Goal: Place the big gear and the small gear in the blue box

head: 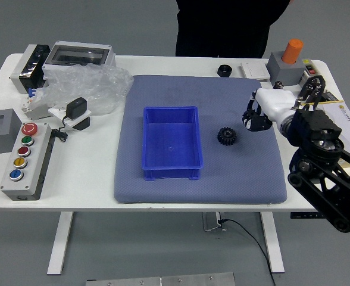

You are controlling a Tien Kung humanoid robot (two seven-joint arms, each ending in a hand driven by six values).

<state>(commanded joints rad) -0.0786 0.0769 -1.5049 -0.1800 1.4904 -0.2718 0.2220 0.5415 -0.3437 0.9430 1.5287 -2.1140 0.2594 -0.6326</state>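
The open blue box stands on the grey-blue mat, with nothing visible inside. A black toothed gear lies flat on the mat to the right of the box. My right hand, white-backed with black fingers, hangs up and to the right of that gear, apart from it. Its fingers are loosely spread, and a black toothed gear is held in them. Which gear this is, big or small, I cannot tell. A second toothed gear can be made out in my right hand.
A round black part sits at the mat's back edge. Clear plastic and a button panel are at the left. An orange-topped grey block stands back right. A person in black stands at the far side.
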